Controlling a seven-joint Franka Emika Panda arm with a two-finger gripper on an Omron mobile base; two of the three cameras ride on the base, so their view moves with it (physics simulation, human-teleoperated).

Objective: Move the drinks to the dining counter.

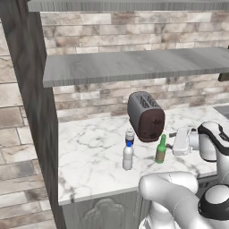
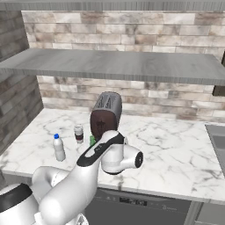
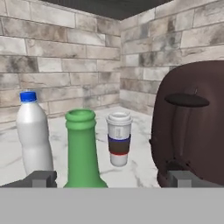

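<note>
While the green bottle (image 3: 81, 148) stood on the worktop (image 1: 94, 152) just in front of the toaster (image 1: 146, 115), the gripper (image 3: 109, 178) was level with it, fingers spread wide but still short of it, not touching. Beside it stood the water bottle (image 1: 128, 156) and, farther back, the cup (image 3: 119, 138).

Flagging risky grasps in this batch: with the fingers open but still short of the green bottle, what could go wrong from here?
1. The toaster stands close beside the green bottle; the fingers are open but still short of the bottle, and one could catch on the toaster.
2. The water bottle and the cup stand just past the green bottle; pushing further might topple them.
3. The gripper sits near the top of a narrow-necked bottle, which might tip if bumped.
</note>
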